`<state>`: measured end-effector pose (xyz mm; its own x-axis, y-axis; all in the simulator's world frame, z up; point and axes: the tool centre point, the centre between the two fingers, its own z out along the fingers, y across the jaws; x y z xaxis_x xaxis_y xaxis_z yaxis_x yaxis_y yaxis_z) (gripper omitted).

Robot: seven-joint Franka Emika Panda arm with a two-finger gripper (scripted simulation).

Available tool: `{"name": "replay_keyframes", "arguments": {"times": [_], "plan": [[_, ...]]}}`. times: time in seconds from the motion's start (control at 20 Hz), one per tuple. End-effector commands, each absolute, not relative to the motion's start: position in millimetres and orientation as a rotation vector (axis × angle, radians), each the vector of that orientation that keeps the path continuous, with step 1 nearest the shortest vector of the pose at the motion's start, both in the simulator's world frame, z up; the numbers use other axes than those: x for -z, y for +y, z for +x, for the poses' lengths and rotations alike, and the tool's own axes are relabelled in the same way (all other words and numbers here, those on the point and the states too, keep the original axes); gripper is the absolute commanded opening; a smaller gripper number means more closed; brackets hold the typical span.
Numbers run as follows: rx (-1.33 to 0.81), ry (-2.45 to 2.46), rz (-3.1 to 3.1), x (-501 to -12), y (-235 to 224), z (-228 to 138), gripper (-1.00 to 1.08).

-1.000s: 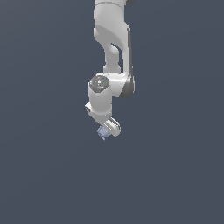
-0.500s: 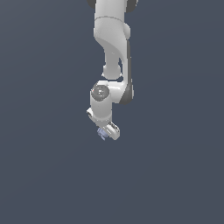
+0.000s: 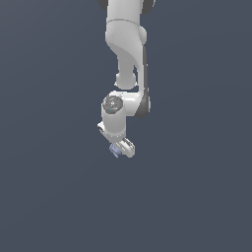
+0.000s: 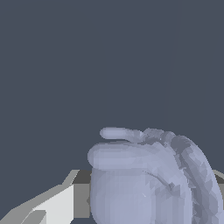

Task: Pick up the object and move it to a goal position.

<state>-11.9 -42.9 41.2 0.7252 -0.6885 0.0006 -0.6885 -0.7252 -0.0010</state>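
Observation:
The object (image 3: 114, 149) is a small pale lavender-blue roundish item, held at the tip of the white arm in the middle of the exterior view. My gripper (image 3: 118, 148) is shut on it, with a white finger (image 3: 126, 147) on its exterior-view right side. In the wrist view the object (image 4: 148, 179) fills much of the picture, showing curved ring-like ridges, and a white and grey finger (image 4: 57, 205) presses against its side. The other finger is mostly hidden behind the object.
The white arm (image 3: 125, 54) reaches down from the top of the exterior view. Around it lies only a flat dark grey-blue background with no other objects or edges in sight.
The arm has lowered slightly, while the object has stayed roughly in place. The gripper has closed on the object.

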Motion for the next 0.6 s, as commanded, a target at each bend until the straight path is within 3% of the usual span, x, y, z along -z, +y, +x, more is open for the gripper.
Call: {"name": "replay_keyframes", "arguments": {"times": [0.0, 0.55], "plan": [[0.000, 1.165, -2.918, -40.3, -43.4, -12.3, -1.00], [0.001, 1.164, -2.917, -67.5, -68.0, -1.8, -1.00]]}}
